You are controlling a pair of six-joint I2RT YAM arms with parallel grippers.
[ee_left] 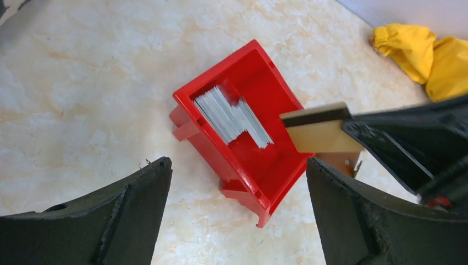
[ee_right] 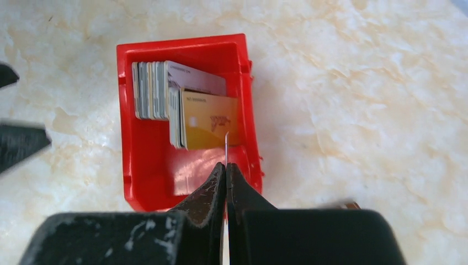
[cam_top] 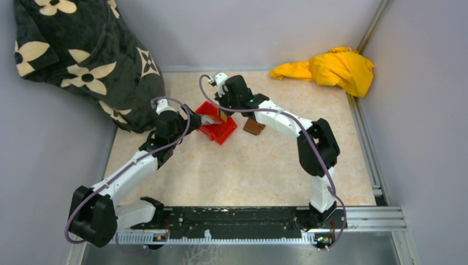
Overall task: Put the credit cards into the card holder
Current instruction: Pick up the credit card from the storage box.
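Several credit cards (ee_right: pixel 152 91) stand on edge in a stack inside a red bin (ee_right: pixel 143 165); the stack (ee_left: pixel 232 116) also shows in the left wrist view. My right gripper (ee_right: pixel 226 165) is shut on one tan card (ee_left: pixel 317 132) with a dark stripe, held above the bin's right side and seen edge-on as a thin line (ee_right: pixel 225 146). The brown card holder (cam_top: pixel 254 127) lies on the table just right of the bin (cam_top: pixel 218 130), mostly in plain view just in front of the right arm. My left gripper (ee_left: pixel 237 163) hangs open above the bin's left side, holding nothing.
A black blanket with cream flowers (cam_top: pixel 83 55) is heaped at the back left, close to the left arm. A yellow cloth (cam_top: pixel 331 69) lies at the back right corner. Grey walls close the table in on three sides.
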